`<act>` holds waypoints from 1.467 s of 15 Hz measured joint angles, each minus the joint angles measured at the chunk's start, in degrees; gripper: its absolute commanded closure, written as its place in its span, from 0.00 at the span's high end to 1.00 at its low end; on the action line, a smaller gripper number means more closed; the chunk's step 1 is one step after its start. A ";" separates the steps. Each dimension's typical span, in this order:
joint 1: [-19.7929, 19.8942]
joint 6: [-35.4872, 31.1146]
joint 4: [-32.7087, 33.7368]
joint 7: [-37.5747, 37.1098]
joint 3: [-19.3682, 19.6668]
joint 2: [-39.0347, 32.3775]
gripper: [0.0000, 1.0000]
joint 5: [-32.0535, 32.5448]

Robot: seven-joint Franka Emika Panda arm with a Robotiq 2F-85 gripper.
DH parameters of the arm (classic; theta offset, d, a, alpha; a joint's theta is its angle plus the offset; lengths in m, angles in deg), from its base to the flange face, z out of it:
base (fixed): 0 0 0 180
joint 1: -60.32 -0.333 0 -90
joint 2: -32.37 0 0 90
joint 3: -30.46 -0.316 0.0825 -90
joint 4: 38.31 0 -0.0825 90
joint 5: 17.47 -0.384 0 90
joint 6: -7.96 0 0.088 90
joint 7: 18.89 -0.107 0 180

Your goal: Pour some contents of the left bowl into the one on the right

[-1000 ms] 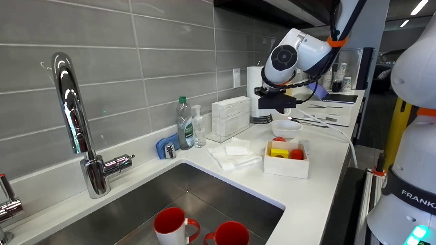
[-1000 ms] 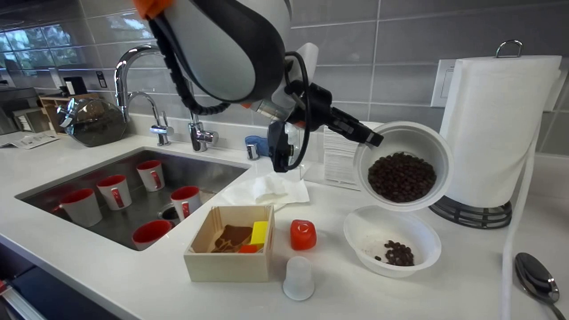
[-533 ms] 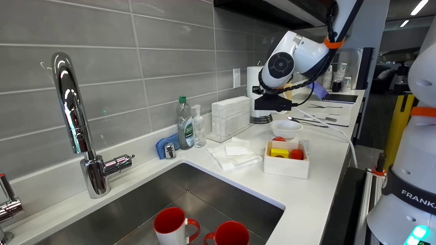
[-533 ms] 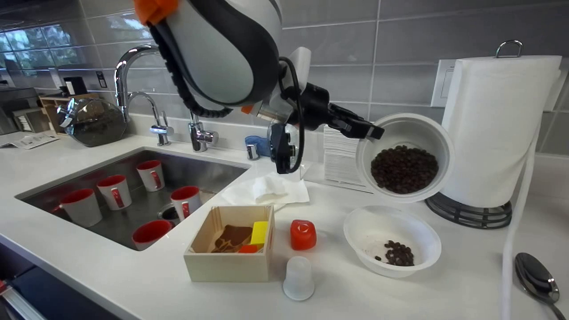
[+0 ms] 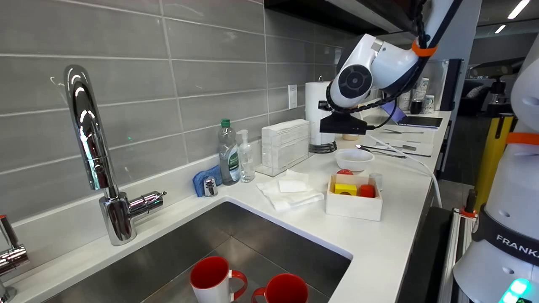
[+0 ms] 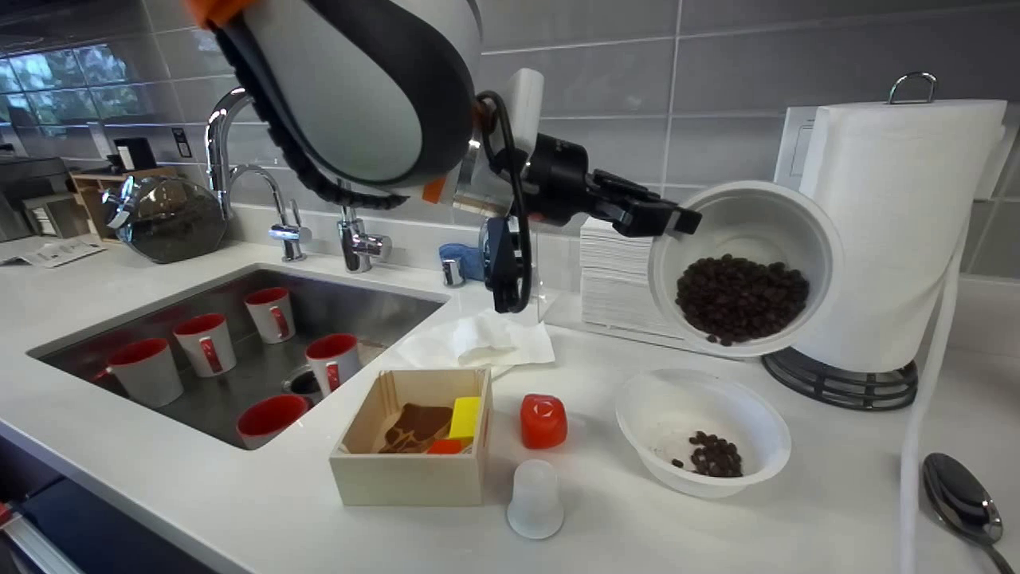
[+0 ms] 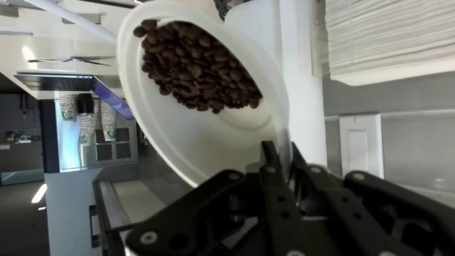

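Note:
My gripper (image 6: pixel 683 221) is shut on the rim of a white bowl (image 6: pixel 753 227), seen also in the wrist view (image 7: pixel 199 142). The bowl is tilted strongly on its side, its opening facing the camera in an exterior view. Dark brown beans (image 6: pixel 741 299) are heaped against its lower wall, a few close to the rim. A finger sits on each side of the bowl wall in the wrist view (image 7: pixel 280 145). A second white bowl (image 6: pixel 661 414) stands upright on the counter below, with a small pile of beans (image 6: pixel 715 458). It also shows in an exterior view (image 5: pixel 354 160).
A paper towel roll (image 6: pixel 892 239) stands close behind the held bowl. A white cable (image 6: pixel 924 414) and a spoon (image 6: pixel 962 498) lie at the right. A wooden box (image 6: pixel 414 478), a red object (image 6: pixel 543 421), a translucent cup (image 6: pixel 535 498) and a sink with mugs (image 6: pixel 203 344) are left.
The held bowl has moved up and slightly right in an exterior view, staying tilted. Its beans have shifted toward the lower rim. The pile in the lower bowl looks the same.

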 measured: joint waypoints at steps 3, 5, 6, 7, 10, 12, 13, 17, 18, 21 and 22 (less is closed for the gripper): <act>-1.05 0.88 -1.75 0.00 0.59 3.48 0.00 0.00; -2.12 2.05 -2.79 0.00 0.62 5.18 0.00 0.00; -2.67 2.68 -3.16 0.00 0.65 5.76 0.00 0.00; -3.18 3.20 -3.51 0.00 0.68 6.20 0.00 0.00; -4.24 4.42 -4.05 0.00 1.07 6.45 0.00 0.00; -4.52 4.93 -4.08 0.00 1.46 6.32 0.00 0.00; -4.60 5.13 -4.08 0.00 1.69 6.24 0.00 0.00; -4.73 6.64 -4.08 0.00 2.02 5.72 0.00 0.00; -4.94 7.18 -4.08 0.00 2.01 5.58 0.00 0.00; -5.99 9.29 -4.07 0.01 1.76 5.15 0.00 0.00; -6.33 9.89 -4.07 0.01 1.62 4.95 0.00 0.00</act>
